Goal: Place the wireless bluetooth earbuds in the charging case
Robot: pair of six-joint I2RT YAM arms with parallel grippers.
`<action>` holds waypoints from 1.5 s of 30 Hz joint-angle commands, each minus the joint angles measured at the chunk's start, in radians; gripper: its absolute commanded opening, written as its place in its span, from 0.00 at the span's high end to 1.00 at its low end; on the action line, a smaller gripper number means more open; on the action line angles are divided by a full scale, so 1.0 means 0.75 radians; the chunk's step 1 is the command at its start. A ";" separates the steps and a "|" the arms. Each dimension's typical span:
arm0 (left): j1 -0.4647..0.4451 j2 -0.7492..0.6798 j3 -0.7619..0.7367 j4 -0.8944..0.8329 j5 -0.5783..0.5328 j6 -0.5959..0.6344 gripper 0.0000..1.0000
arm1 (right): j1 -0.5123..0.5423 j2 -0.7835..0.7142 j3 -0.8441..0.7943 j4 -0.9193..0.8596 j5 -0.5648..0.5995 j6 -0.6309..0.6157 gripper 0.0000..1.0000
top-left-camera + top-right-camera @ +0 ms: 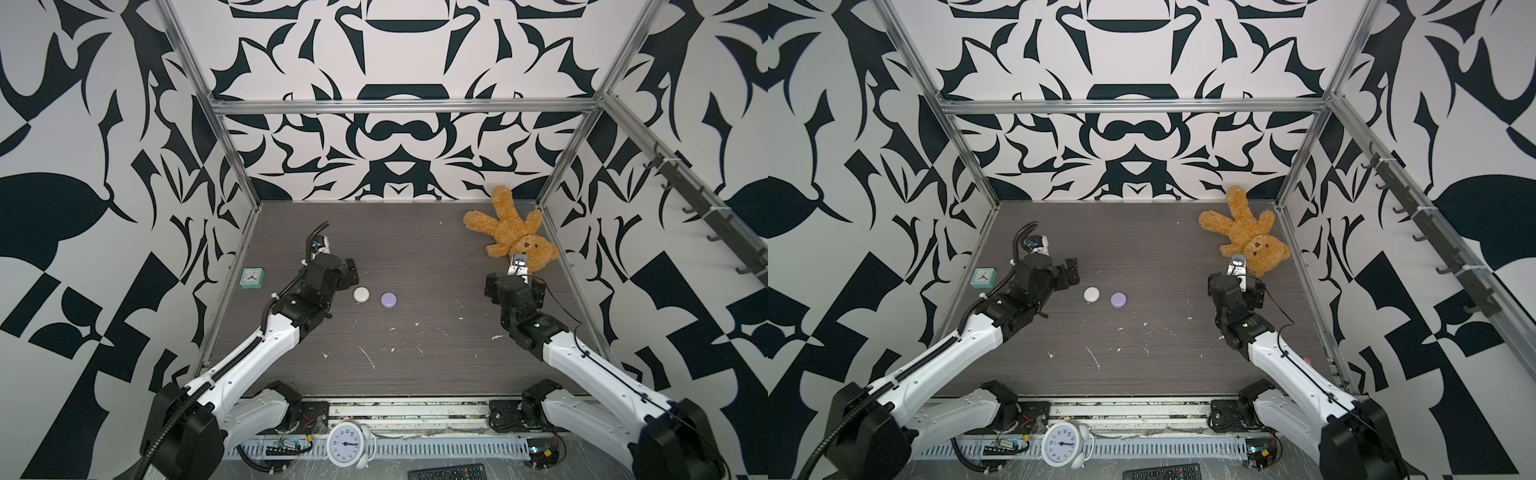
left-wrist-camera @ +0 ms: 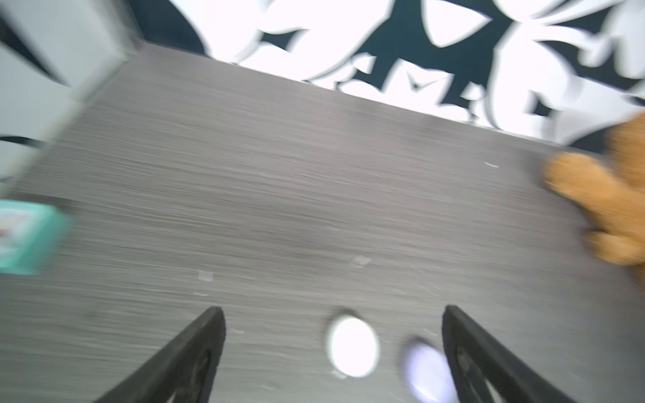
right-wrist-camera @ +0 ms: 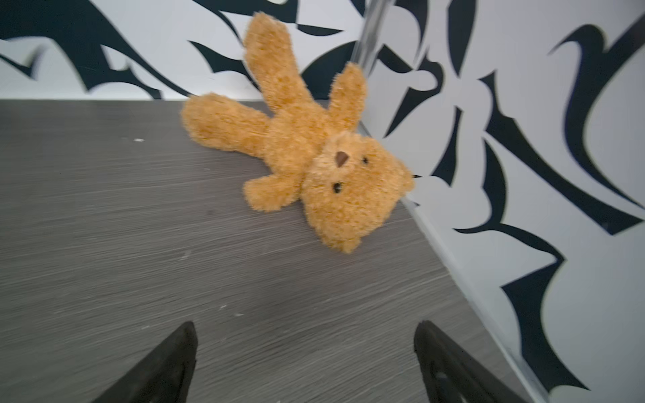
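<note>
Two round charging cases lie side by side on the grey table in both top views, a white case [image 1: 361,294] [image 1: 1091,294] and a pale purple case [image 1: 389,299] [image 1: 1118,299], both with lids down. No earbuds show in any view. My left gripper [image 1: 352,274] [image 1: 1072,273] hovers open just left of the white case, holding nothing. Its wrist view, blurred, has the white case [image 2: 353,345] between the fingers of the left gripper [image 2: 333,310] and the purple case [image 2: 427,371] beside one finger. My right gripper [image 1: 514,277] [image 3: 307,325] is open over bare table near the bear.
A brown teddy bear [image 1: 511,232] [image 3: 314,150] lies in the far right corner. A teal square clock [image 1: 252,278] stands by the left wall. White scraps [image 1: 368,357] litter the table's front half. A white alarm clock [image 1: 347,444] and a remote [image 1: 446,473] sit beyond the front edge.
</note>
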State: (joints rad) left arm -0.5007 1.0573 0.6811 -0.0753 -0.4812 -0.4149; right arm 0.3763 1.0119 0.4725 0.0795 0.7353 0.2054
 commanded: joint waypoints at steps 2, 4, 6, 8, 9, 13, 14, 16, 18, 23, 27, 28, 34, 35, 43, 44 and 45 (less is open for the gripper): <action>0.186 -0.033 -0.208 0.430 0.015 0.399 0.01 | -0.104 0.217 -0.048 0.552 0.074 -0.169 0.01; 0.277 0.028 -0.233 0.490 0.012 0.455 0.01 | -0.108 0.355 -0.064 0.750 0.030 -0.273 0.01; 0.369 0.118 -0.258 0.562 0.089 0.499 0.01 | -0.107 0.508 -0.060 0.868 0.044 -0.336 0.01; 0.434 0.207 -0.302 0.676 0.178 0.505 0.01 | -0.109 0.576 -0.108 0.979 0.039 -0.300 0.01; 0.452 0.242 -0.329 0.762 0.219 0.510 0.01 | -0.111 0.600 -0.131 1.037 0.010 -0.306 0.01; 0.485 0.418 -0.417 1.093 0.365 0.607 0.01 | -0.121 0.722 -0.138 1.203 -0.032 -0.370 0.01; 0.498 0.458 -0.425 1.139 0.384 0.601 0.01 | -0.138 0.704 -0.119 1.130 -0.066 -0.339 0.01; 0.510 0.536 -0.419 1.202 0.450 0.614 0.01 | -0.219 0.672 -0.132 1.068 -0.212 -0.261 0.01; 0.534 0.628 -0.398 1.239 0.483 0.605 0.01 | -0.281 0.718 -0.184 1.145 -0.407 -0.239 0.01; 0.604 0.678 -0.387 1.272 0.570 0.557 0.01 | -0.317 0.743 -0.182 1.199 -0.397 -0.231 0.00; 0.604 0.672 -0.411 1.313 0.556 0.549 0.01 | -0.317 0.727 -0.181 1.164 -0.395 -0.223 0.00; 0.604 0.665 -0.418 1.320 0.555 0.547 0.01 | -0.316 0.730 -0.182 1.174 -0.395 -0.222 0.00; 0.604 0.671 -0.413 1.327 0.553 0.549 0.01 | -0.317 0.731 -0.183 1.177 -0.397 -0.225 0.00; 0.604 0.672 -0.415 1.327 0.554 0.549 0.01 | -0.317 0.731 -0.182 1.177 -0.398 -0.225 0.00; 0.604 0.672 -0.415 1.328 0.553 0.549 0.01 | -0.317 0.733 -0.181 1.176 -0.399 -0.224 0.00; 0.604 0.674 -0.415 1.328 0.553 0.549 0.01 | -0.317 0.733 -0.180 1.176 -0.397 -0.225 0.00; 0.606 0.673 -0.413 1.328 0.552 0.549 0.01 | -0.316 0.733 -0.180 1.174 -0.398 -0.226 0.00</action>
State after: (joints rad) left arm -0.0490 1.5658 0.3729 0.8951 -0.0807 0.0002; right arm 0.1410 1.5723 0.3389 0.9188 0.4400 0.0235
